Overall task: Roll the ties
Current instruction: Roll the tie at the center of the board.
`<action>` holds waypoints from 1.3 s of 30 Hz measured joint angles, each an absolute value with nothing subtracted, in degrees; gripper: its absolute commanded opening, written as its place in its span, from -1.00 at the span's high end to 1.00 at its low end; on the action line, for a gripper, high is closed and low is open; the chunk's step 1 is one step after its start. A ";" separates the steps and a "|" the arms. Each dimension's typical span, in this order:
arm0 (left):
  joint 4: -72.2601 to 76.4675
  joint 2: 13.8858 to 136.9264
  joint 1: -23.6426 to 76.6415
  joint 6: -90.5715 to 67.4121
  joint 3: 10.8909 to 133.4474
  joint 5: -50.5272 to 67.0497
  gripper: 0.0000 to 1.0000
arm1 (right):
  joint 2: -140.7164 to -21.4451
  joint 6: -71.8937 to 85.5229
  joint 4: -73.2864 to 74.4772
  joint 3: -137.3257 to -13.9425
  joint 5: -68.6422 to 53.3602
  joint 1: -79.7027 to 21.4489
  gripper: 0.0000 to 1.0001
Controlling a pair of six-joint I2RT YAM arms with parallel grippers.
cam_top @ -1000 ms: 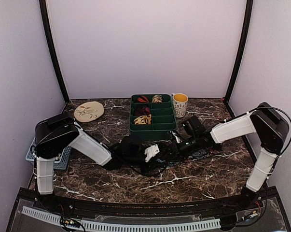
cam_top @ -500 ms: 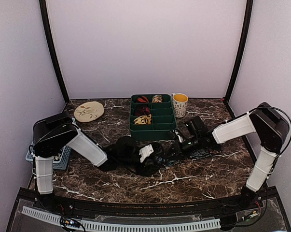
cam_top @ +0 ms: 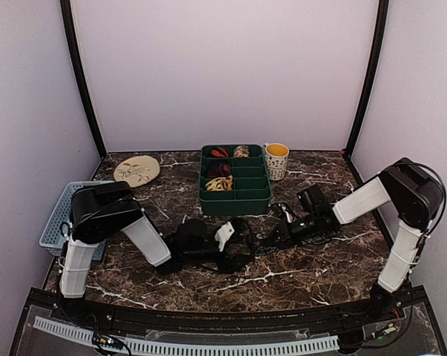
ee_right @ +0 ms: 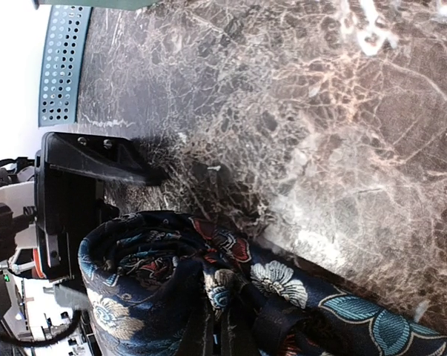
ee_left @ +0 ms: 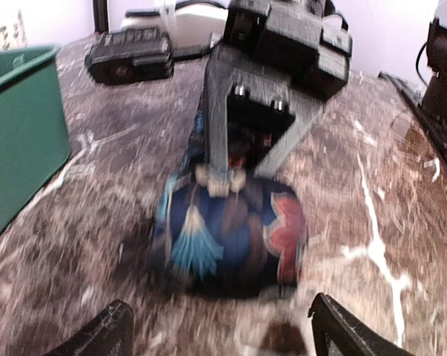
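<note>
My left gripper [ee_left: 222, 330] is released, its fingertips [ee_left: 108, 330] spread wide and clear of the dark blue floral tie [ee_left: 227, 241]. The tie's rolled end sits just ahead of them on the marble table [cam_top: 305, 274]. My right gripper [ee_left: 222, 180] is clenched on the top of that coil, pinching the fabric. The coil lies near the front wall of the green divided tray [cam_top: 235, 197], where rolled ties [cam_top: 219, 184] occupy several compartments.
</note>
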State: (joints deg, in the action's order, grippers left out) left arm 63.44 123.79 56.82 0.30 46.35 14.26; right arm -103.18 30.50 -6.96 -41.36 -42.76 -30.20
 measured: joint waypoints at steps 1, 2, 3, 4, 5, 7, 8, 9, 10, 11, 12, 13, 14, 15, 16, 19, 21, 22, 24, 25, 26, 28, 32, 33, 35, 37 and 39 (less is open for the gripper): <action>64.42 125.01 56.99 -0.36 47.79 14.35 -0.70 | -103.18 30.50 -7.60 -41.06 -42.87 -30.20 1.00; 65.19 126.13 57.19 -0.89 49.15 14.37 -0.69 | -103.18 30.52 -8.14 -40.82 -42.94 -30.20 1.00; 65.87 127.04 57.21 -1.34 50.26 14.39 -0.67 | -103.18 30.57 -8.62 -40.60 -43.00 -30.20 1.00; 66.39 127.92 57.30 -1.58 51.33 14.41 -0.64 | -103.18 30.63 -9.08 -40.40 -43.09 -30.20 1.00; 66.83 128.86 57.39 -1.85 52.64 14.44 -0.57 | -103.18 30.72 -9.47 -40.23 -43.16 -30.20 1.00; 67.05 130.08 57.45 -1.98 54.46 14.44 -0.30 | -103.18 30.85 -10.07 -40.05 -43.24 -30.20 1.00; 67.00 130.58 57.45 -1.93 55.29 14.50 -0.15 | -103.18 30.98 -10.35 -40.05 -43.24 -30.22 1.00; 66.59 130.98 57.45 -1.67 56.16 14.59 0.03 | -103.18 31.18 -10.63 -40.05 -43.24 -30.22 0.99; 65.82 131.20 57.43 -1.17 56.95 14.83 0.18 | -103.18 31.48 -10.76 -40.05 -43.27 -30.26 0.94; 65.14 131.26 57.43 -0.58 57.30 14.98 0.31 | -103.18 31.79 -10.83 -40.05 -43.24 -30.28 0.88; 64.86 131.26 57.43 -0.43 57.30 15.14 0.39 | -103.18 32.08 -10.92 -40.05 -43.22 -30.33 0.80; 64.79 131.24 57.36 0.47 57.19 15.27 0.46 | -103.18 32.25 -10.98 -40.05 -43.16 -30.41 0.72; 64.82 131.13 57.28 1.02 56.88 15.49 0.50 | -103.15 32.60 -11.00 -40.05 -43.03 -30.50 0.64; 64.79 130.67 57.14 1.58 56.23 15.70 0.53 | -103.04 32.91 -11.09 -40.05 -43.18 -30.52 0.55; 64.58 129.91 56.86 2.39 55.35 16.08 0.53 | -102.89 33.34 -11.07 -40.10 -43.22 -30.68 0.47; 61.98 126.67 55.88 4.73 52.34 17.17 0.52 | -101.54 34.02 -10.72 -40.10 -43.42 -31.44 0.20; 59.09 124.27 55.46 7.27 50.50 17.72 0.52 | -99.77 34.70 -10.13 -39.92 -43.48 -32.01 0.11; 57.30 122.89 55.33 8.62 49.74 17.93 0.52 | -98.96 35.29 -9.91 -39.83 -43.42 -32.03 0.09; 54.24 120.77 55.20 10.83 48.53 18.22 0.51 | -97.08 36.34 -9.17 -39.62 -42.41 -31.99 0.06; 52.64 119.81 55.11 11.90 48.12 18.39 0.51 | -96.47 36.84 -9.10 -39.64 -42.30 -32.03 0.05; 51.18 119.04 55.11 12.82 47.92 18.50 0.51 | -96.03 37.32 -9.04 -39.72 -42.22 -32.12 0.04; 48.84 117.99 55.02 14.00 47.88 18.63 0.50 | -95.79 38.24 -8.84 -40.40 -42.17 -33.12 0.04; 45.56 117.30 55.00 14.85 48.80 18.65 0.48 | -96.27 39.22 -8.19 -42.50 -42.24 -36.38 0.08; 44.93 117.30 54.96 14.83 49.10 18.70 0.48 | -96.60 39.35 -8.12 -43.07 -42.24 -37.12 0.10; 43.90 117.30 54.87 14.79 49.71 18.90 0.47 | -97.47 39.55 -7.90 -44.03 -42.19 -38.26 0.16; 43.07 117.30 54.85 14.57 50.19 19.07 0.47 | -98.54 39.62 -7.46 -44.69 -42.15 -39.03 0.28; 42.50 117.30 54.85 14.37 50.50 19.11 0.47 | -99.55 39.48 -6.70 -45.28 -41.91 -39.13 0.46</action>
